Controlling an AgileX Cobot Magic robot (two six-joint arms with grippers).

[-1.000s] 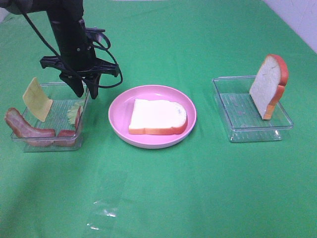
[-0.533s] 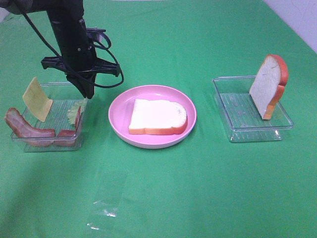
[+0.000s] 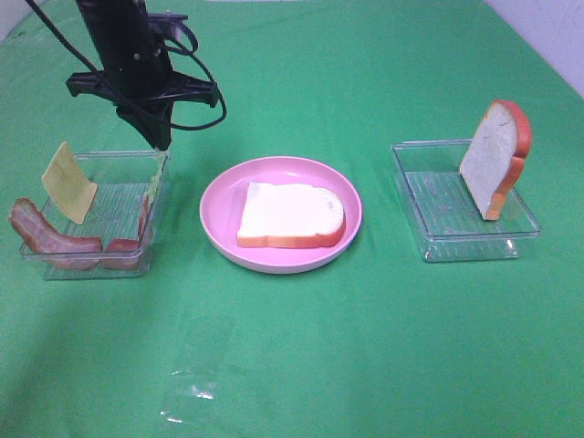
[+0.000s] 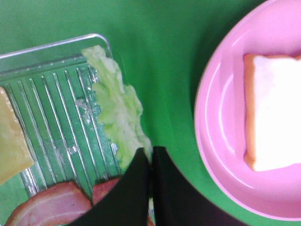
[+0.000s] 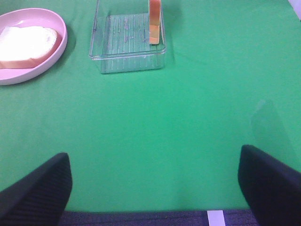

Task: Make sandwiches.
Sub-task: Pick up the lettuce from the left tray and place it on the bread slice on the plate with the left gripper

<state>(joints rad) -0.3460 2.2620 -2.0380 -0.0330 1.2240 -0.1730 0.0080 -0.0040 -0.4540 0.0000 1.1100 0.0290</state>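
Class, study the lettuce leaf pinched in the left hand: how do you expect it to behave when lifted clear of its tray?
Likely floppy: the lettuce trails in a wavy strip from the shut left hand along the tray edge. Probably light, since a pinch at one end seems enough. It might swing or slip, as only its tip is gripped.
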